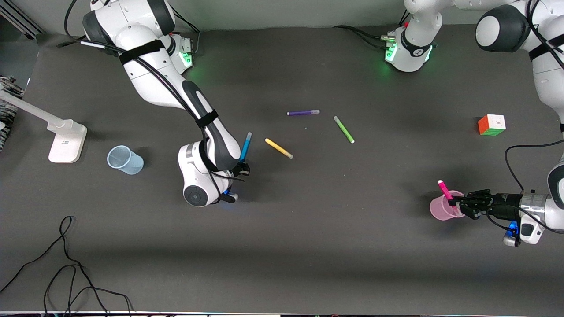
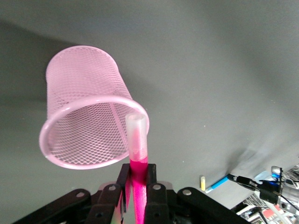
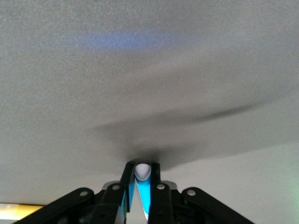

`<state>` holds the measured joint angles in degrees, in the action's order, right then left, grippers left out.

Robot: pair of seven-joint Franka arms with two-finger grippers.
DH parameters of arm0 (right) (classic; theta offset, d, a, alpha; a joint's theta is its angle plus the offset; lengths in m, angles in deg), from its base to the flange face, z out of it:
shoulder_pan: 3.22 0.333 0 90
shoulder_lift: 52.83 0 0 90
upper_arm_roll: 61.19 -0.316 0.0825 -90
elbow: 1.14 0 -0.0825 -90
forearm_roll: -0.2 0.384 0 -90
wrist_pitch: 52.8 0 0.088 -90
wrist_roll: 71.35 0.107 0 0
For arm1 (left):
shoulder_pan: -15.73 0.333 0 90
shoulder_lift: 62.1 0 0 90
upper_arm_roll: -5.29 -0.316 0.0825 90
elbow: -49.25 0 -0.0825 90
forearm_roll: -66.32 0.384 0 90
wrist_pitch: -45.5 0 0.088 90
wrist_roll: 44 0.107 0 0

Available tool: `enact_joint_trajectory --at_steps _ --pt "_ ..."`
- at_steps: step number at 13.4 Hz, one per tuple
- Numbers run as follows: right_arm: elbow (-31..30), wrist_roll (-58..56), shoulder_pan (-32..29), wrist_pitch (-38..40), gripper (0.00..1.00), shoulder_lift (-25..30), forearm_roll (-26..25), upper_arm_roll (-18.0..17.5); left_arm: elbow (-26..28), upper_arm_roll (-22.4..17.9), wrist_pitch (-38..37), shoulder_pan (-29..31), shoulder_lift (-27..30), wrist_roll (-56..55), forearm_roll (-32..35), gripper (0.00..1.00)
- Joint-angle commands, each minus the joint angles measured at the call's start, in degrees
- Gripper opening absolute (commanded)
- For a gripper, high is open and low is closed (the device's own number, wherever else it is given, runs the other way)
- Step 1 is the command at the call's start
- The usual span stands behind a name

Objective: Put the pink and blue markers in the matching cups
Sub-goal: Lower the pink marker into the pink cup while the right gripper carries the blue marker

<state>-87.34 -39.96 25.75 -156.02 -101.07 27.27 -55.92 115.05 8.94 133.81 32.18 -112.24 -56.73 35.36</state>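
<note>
My left gripper [image 1: 456,203] is shut on the pink marker [image 1: 444,189], which tilts with one end up at the rim of the pale pink cup [image 1: 443,210]. In the left wrist view the fingers [image 2: 123,175] clamp the pink marker [image 2: 137,140] beside the pink cup's [image 2: 84,112] mouth. My right gripper [image 1: 242,169] is shut on the blue marker [image 1: 245,147], held tilted, low over the table's middle. The right wrist view shows its white tip [image 3: 142,171] between the fingers. The pale blue cup [image 1: 125,160] stands toward the right arm's end, apart from that gripper.
A yellow marker [image 1: 279,148], a green marker [image 1: 343,129] and a purple marker [image 1: 303,112] lie mid-table. A colour cube [image 1: 491,124] sits toward the left arm's end. A white stand [image 1: 66,140] is beside the blue cup. Black cables [image 1: 66,264] lie near the front edge.
</note>
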Motion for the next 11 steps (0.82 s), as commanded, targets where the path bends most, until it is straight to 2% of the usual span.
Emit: enact_joint_trajectory --at_steps 1,5,8,9,11 --pt "-1.4 0.6 0.6 -0.5 0.00 0.5 0.6 0.4 -2.0 0.4 -1.8 1.0 -1.5 -0.2 -1.4 0.00" --pt "0.2 0.1 -0.4 5.4 0.00 3.8 -0.5 1.3 -1.8 0.3 -2.5 1.4 -1.6 -0.2 -1.4 0.00" --pt "0.2 -4.1 -1.1 7.6 0.00 12.2 -13.9 5.4 -1.8 0.4 -2.5 2.2 -2.2 -0.2 -1.4 0.00" --pt "-0.3 -10.3 -1.8 7.6 0.00 15.3 -16.2 7.5 -1.8 0.4 -2.5 2.5 -2.4 -0.2 -1.4 0.00" --pt "-0.5 -25.6 -1.8 7.2 0.00 18.7 -17.6 14.9 -1.8 0.4 -2.5 2.5 -2.7 -0.2 -1.4 0.00"
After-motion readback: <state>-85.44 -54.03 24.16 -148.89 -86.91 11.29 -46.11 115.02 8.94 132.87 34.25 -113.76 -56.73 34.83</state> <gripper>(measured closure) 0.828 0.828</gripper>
